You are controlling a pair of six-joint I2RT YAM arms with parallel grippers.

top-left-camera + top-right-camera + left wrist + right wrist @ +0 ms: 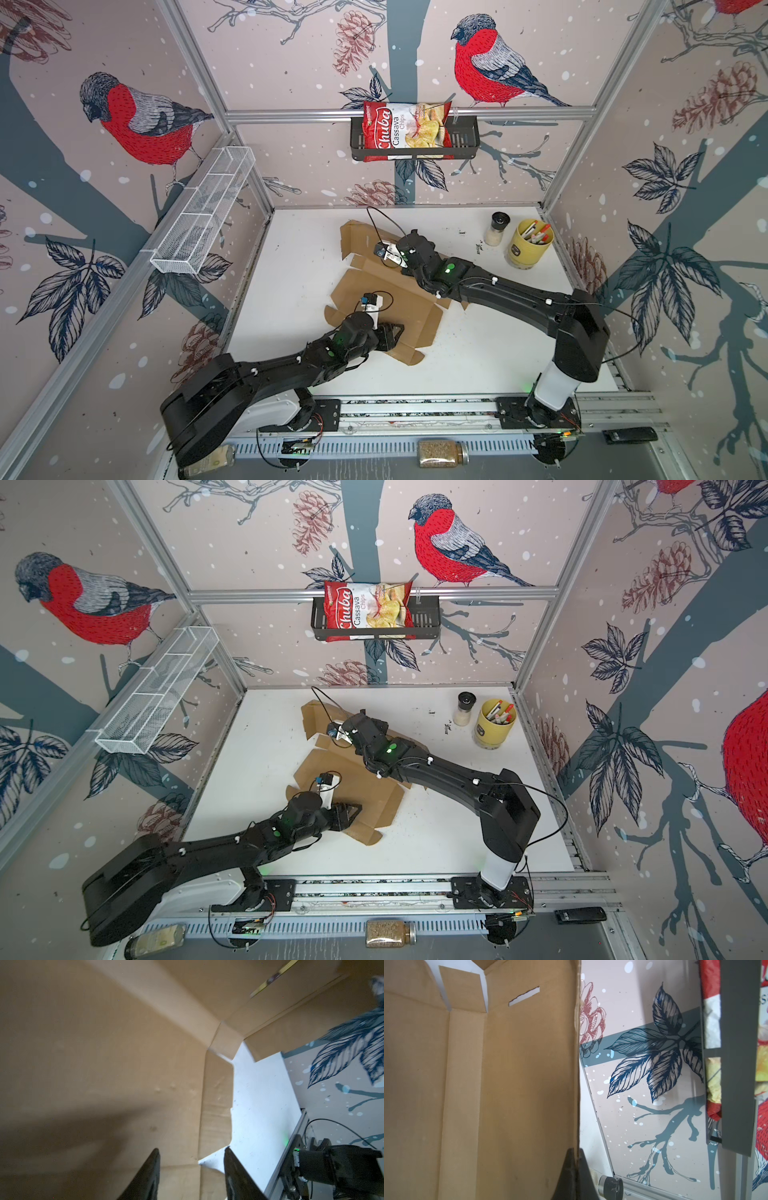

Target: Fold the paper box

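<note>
you are folding up the far panel of the paper box [415, 316] lying in the middle of the surface [478, 357], right pincer [576, 1153] pinching its edge, left pincer [191, 1149] spread over the near flap, which likely needs lifting next.

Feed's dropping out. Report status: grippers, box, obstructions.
Right gripper shut on paper box edge, far panel raised. Left gripper open over box's near corner. Shaker and pen cup apart, far right.
</note>
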